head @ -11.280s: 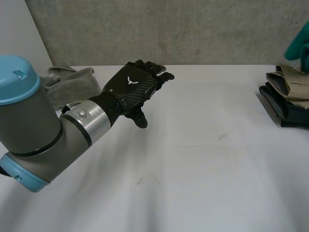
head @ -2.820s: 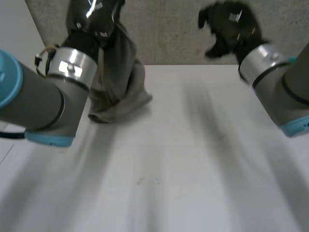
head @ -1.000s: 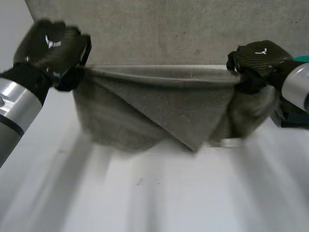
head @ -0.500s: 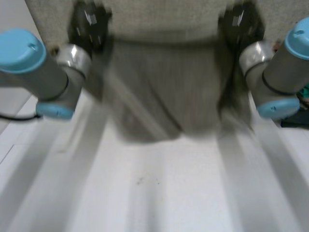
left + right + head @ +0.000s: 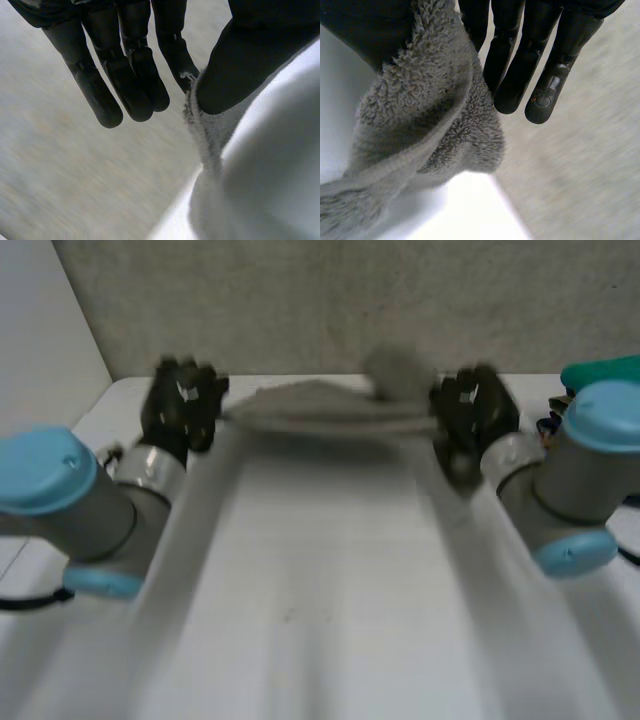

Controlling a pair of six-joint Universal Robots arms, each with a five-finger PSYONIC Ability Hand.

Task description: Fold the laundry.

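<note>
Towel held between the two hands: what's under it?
Under the grey towel, pinched at its ends by the left hand and right hand, lies bare white table. The strip of table directly beneath it is covered; whether it touches cannot be told.

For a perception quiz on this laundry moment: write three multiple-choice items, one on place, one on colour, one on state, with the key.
1. Where is the towel? A. Stretched between the left hand and right hand at the table's far end. B. Heaped at the near edge. C. Draped over one arm.
2. The towel's colour? A. White. B. Teal. C. Grey.
3. The right hand's state? A. Open, touching nothing. B. Shut on the towel. C. Curled, holding nothing.
1 A: it spans both hands. 2 C: its pile is grey. 3 B: thumb and fingers pinch it.
</note>
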